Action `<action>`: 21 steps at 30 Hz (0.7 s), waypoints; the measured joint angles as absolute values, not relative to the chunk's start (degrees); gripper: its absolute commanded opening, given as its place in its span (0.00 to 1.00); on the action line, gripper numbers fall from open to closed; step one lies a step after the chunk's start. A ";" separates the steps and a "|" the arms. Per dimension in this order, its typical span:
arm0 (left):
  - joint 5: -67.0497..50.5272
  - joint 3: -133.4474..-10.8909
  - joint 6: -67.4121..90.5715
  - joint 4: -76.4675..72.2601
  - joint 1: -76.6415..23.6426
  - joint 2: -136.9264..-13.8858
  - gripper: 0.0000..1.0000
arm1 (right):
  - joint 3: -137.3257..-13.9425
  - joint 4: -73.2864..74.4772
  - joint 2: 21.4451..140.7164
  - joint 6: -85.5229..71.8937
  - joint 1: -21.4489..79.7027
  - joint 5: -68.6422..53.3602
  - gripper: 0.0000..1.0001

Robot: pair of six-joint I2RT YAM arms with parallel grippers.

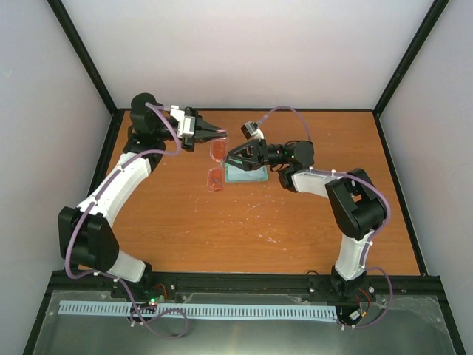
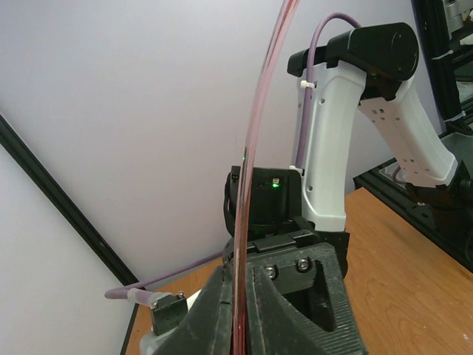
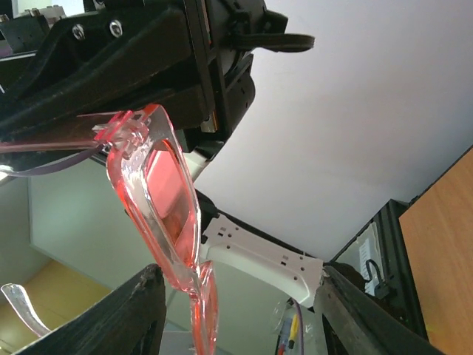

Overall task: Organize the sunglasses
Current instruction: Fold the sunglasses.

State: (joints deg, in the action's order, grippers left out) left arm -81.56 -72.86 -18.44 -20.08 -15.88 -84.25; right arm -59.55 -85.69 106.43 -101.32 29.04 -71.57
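Matte black left gripper (image 1: pixel 223 135) pinches slim translucent pink sunglasses (image 3: pixel 166 214).

Light was bright, even and diffuse, with no single source showing, so the pale walls (image 1: pixel 259 52) looked washed out and the table (image 1: pixel 295 222) carried only faint, soft-edged shadows beside the arms (image 1: pixel 118 185). The top view was slightly soft overall. In the left wrist view the sunglasses (image 2: pixel 255 148) ran from 12 to 6 o'clock as a blurred pink streak, too near the lens to be sharp. In the right wrist view their pink frame glowed with light passing through it, while the black fingers (image 3: pixel 140 318) at 7 and 5 o'clock were dark and out of focus.
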 measured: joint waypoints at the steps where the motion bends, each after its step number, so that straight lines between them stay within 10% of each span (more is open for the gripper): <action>1: -81.52 -72.86 -17.89 -20.67 -15.88 -84.44 0.06 | -59.72 -85.73 106.37 -101.91 29.23 -71.55 0.54; 21: -80.34 -72.86 -14.13 -26.81 -15.88 -89.17 0.08 | -59.81 -85.82 106.21 -105.69 32.34 -71.37 0.41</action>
State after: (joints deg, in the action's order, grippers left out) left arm -80.34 -72.86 -14.13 -26.81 -15.88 -89.17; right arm -59.81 -85.82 106.21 -105.69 32.34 -71.37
